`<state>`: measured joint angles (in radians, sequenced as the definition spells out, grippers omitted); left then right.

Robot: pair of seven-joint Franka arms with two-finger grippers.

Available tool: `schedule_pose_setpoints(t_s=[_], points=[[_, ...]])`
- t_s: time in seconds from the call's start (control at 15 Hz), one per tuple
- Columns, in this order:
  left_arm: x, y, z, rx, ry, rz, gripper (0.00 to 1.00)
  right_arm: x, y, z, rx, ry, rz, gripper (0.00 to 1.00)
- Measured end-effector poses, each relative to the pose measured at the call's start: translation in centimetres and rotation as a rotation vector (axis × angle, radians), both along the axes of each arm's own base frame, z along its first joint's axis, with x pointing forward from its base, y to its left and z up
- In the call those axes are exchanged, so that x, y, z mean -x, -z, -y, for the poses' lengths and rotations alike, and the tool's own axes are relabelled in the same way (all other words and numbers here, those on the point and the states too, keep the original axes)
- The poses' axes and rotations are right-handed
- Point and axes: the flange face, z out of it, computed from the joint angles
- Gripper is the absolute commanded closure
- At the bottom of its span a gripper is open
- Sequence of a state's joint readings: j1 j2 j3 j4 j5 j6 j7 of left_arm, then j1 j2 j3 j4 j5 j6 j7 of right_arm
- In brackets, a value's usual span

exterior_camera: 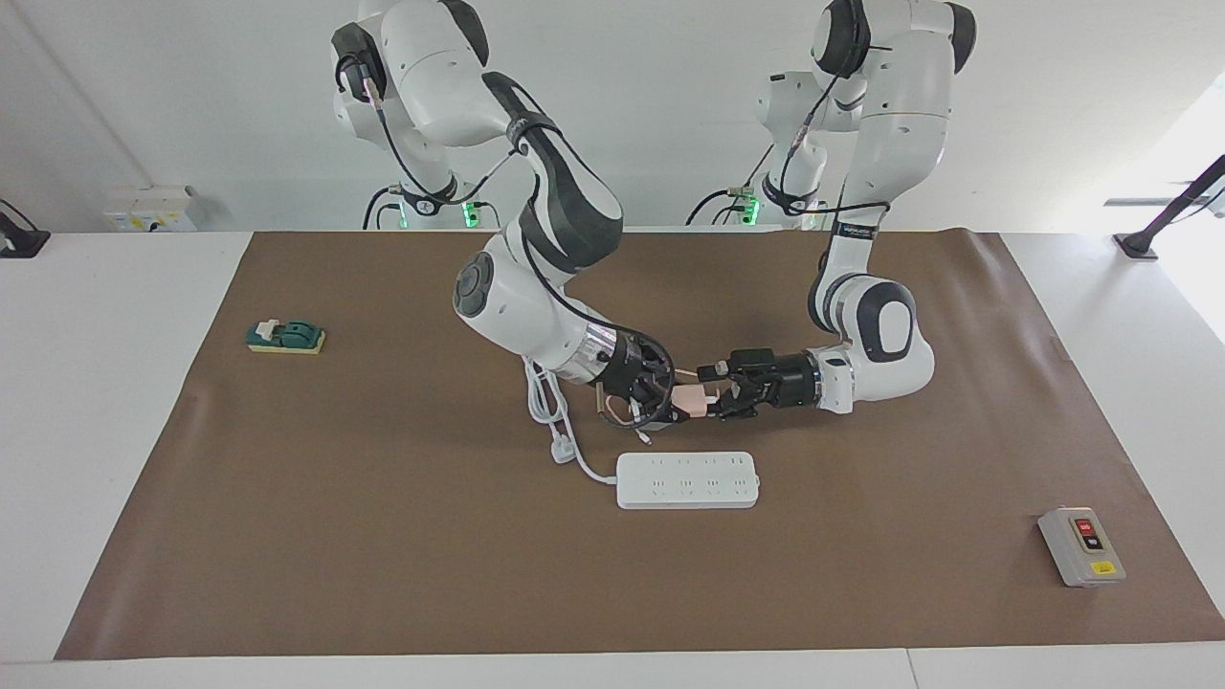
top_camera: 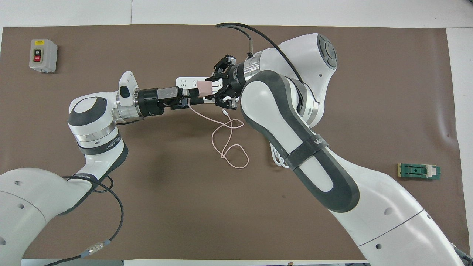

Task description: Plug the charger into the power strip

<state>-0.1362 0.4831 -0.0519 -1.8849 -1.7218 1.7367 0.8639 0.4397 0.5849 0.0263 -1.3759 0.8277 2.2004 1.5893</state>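
Facing view: right gripper [exterior_camera: 681, 402], clamped on the pink charger [exterior_camera: 691, 403], holds it over the brown mat [exterior_camera: 383, 536]; left gripper [exterior_camera: 718, 400], spread wide, flanks it. White power strip [exterior_camera: 687, 479] lies just below.

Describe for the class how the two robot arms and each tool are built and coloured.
Both arms have glossy white rounded shells with dark grey joint bands and small lettering. Each wrist ends in a silver ring and a black two-finger tool: the left tool, the right tool. Thin black cables loop outside the arms.
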Motion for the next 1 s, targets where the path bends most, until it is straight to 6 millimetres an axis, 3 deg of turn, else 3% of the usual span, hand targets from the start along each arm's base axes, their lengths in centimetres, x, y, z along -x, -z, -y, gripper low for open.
schedule_pose_setpoints(t_s=[0.4, 0.47, 0.53, 0.6, 0.8, 1.0], points=[[-0.87, -0.16, 0.11, 0.002, -0.002, 0.014, 0.00, -0.01, 0.00, 0.02, 0.000, 0.001, 0.000, 1.00], [-0.86, -0.06, 0.11, 0.002, -0.002, 0.012, 0.05, -0.02, 0.00, 0.04, 0.000, 0.001, 0.000, 1.00], [-0.86, -0.01, 0.11, 0.002, -0.002, 0.011, 0.14, -0.04, 0.00, 0.07, 0.000, 0.002, 0.000, 1.00], [-0.85, 0.02, 0.13, 0.002, -0.002, 0.012, 0.30, -0.05, 0.00, 0.09, 0.000, 0.002, 0.000, 1.00], [-0.83, 0.07, 0.19, 0.003, -0.001, 0.011, 0.96, -0.06, 0.00, 0.11, 0.000, 0.004, -0.002, 1.00], [-0.89, -0.09, 0.21, 0.006, 0.001, 0.014, 1.00, -0.14, 0.30, 0.23, 0.003, 0.012, -0.010, 1.00]])
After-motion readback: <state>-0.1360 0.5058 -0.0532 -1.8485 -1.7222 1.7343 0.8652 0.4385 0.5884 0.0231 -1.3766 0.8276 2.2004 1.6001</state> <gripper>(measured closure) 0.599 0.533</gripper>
